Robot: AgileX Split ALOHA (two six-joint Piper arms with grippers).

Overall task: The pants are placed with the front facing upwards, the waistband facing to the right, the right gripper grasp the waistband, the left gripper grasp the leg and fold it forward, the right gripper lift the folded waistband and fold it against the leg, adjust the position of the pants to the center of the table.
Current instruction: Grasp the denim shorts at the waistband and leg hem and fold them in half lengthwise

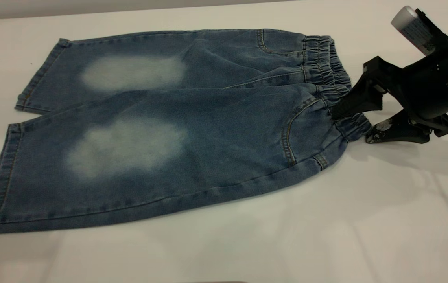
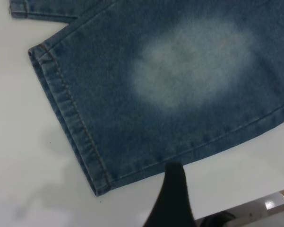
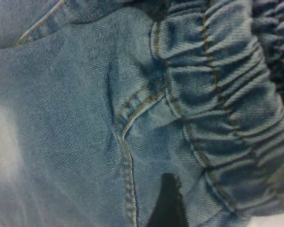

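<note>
Though illegible, label (image 1: 416,29) on right claw (image 1: 350,127)

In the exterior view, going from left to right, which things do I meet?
Leg hems → pale faded patches → pocket seam → waistband → right pincer, open around the waistband.

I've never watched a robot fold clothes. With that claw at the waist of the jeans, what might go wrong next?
Two things, I'd guess. The right tool straddles only the near end of the waistband, open, one finger on top and one at the table. It could catch just the top layer, or slip off the gathered elastic. The left tool hovers off the near leg's corner of the pants, so it could miss the hem and fold unevenly.
</note>
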